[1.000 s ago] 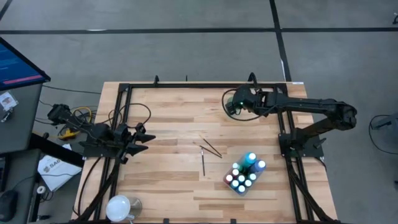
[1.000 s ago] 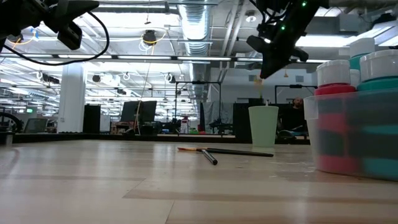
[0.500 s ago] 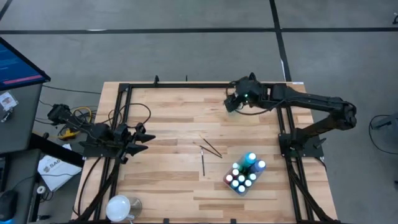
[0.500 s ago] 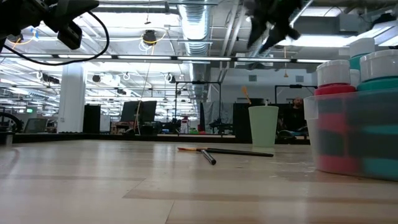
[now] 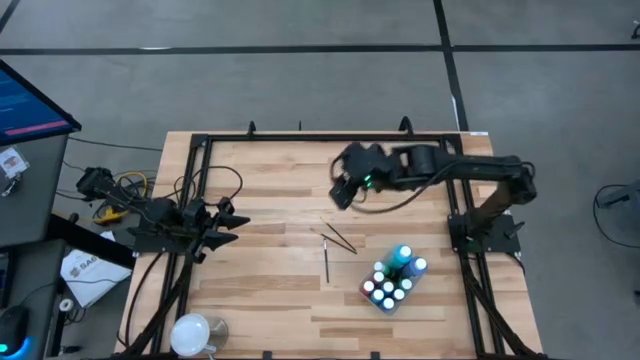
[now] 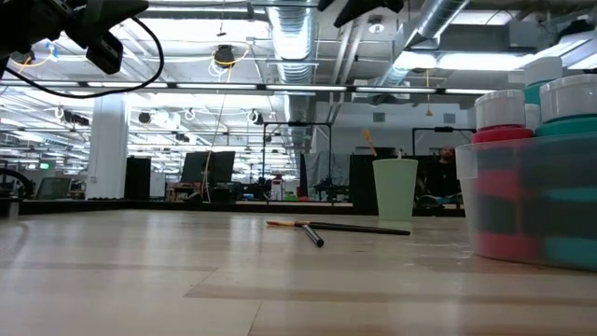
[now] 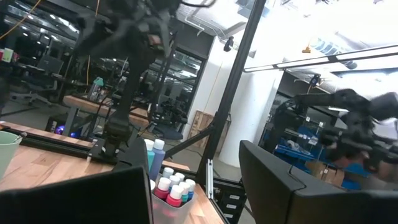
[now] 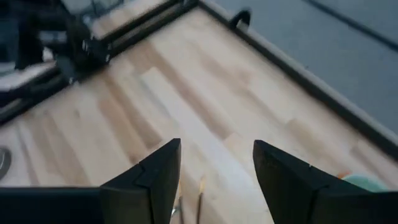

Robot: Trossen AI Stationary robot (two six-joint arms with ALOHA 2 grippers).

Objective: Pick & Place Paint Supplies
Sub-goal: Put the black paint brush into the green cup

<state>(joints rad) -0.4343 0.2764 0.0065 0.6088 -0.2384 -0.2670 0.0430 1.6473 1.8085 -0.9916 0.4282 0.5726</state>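
The left gripper (image 5: pixel 228 222) waits at the left edge of the pale wooden table (image 5: pixel 270 290), its fingers partly open and empty. The thin dark-handled paintbrushes (image 5: pixel 333 243) lie mid-table with bare boards all round. The right gripper (image 5: pixel 340 193) hangs above them, jaws parted, holding nothing. The small white-capped paint bottles (image 5: pixel 392 282) crowd a clear plastic tub near the right edge.

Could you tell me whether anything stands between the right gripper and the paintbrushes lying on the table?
Nothing visible does. The right gripper, open and empty, hangs above bare wood up-table of the paintbrushes; the tub of paint bottles stands off to the side.
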